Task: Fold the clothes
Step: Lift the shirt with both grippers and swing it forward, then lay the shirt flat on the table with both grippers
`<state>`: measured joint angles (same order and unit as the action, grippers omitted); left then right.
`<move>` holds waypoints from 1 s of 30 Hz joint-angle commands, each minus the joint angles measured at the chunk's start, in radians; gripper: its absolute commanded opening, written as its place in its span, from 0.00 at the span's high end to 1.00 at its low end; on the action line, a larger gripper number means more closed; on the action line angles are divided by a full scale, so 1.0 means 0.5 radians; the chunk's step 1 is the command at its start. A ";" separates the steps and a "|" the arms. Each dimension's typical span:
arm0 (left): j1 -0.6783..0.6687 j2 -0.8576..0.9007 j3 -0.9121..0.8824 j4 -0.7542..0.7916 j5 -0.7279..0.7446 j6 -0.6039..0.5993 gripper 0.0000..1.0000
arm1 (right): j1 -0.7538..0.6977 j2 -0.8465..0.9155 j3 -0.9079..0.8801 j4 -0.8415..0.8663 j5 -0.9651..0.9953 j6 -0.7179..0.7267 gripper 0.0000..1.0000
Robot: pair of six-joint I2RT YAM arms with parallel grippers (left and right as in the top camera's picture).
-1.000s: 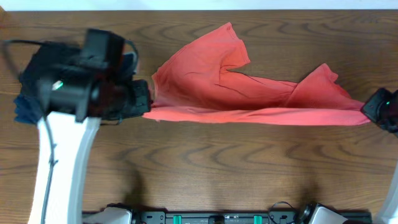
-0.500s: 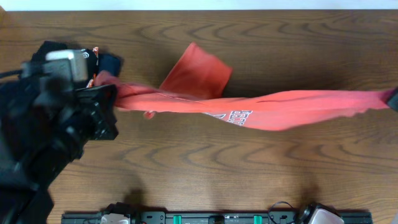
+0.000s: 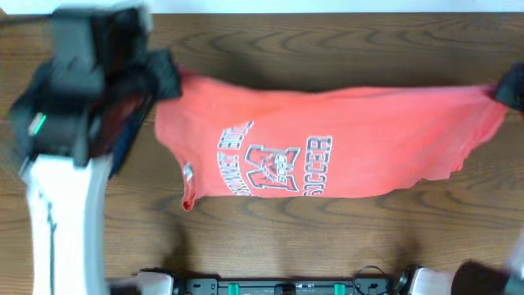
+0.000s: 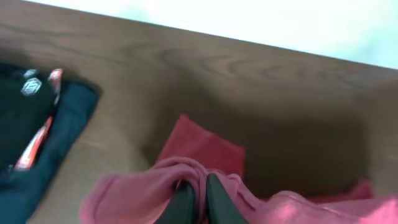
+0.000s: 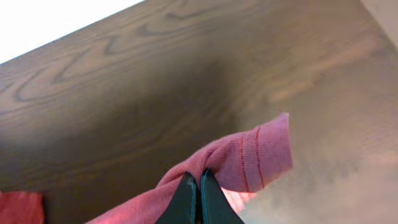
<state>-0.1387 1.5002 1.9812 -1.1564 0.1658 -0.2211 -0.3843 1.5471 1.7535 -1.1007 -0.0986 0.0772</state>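
The coral T-shirt [image 3: 344,139] is stretched between left end effector [image 4: 198,190] and right end effector [image 5: 198,183], both clamped on it.

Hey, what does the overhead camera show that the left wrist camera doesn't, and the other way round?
Only overhead: the whole T-shirt spread wide, its printed lettering facing up, and the right end effector at the shirt's far edge.

Only left wrist: the left end effector shut on a bunched bit of shirt, and a black folded garment against a navy one.

Both: the coral-red shirt and the wooden table.
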 commanded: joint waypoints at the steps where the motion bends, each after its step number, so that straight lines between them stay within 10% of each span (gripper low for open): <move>1: 0.024 0.282 -0.001 0.233 -0.068 0.114 0.94 | 0.098 0.222 0.012 0.213 -0.022 -0.067 0.99; 10: 0.157 0.700 0.006 1.595 -0.124 0.018 0.94 | 0.147 0.487 0.065 1.415 -0.023 0.529 0.99; 16: 0.295 0.668 0.347 2.113 0.006 -0.281 0.94 | 0.118 0.470 0.549 1.523 0.004 0.548 0.99; 23: 0.426 0.620 0.642 1.667 0.236 -0.279 0.94 | 0.085 0.469 0.881 1.001 0.211 0.301 0.99; 30: 0.404 0.625 0.603 0.240 0.655 -0.121 0.94 | 0.085 0.536 0.698 0.060 0.726 0.231 0.99</move>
<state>0.0574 1.7683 2.3062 -0.9001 0.4400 -0.3370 -0.3138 1.7607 2.1662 -0.9958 0.0341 0.2268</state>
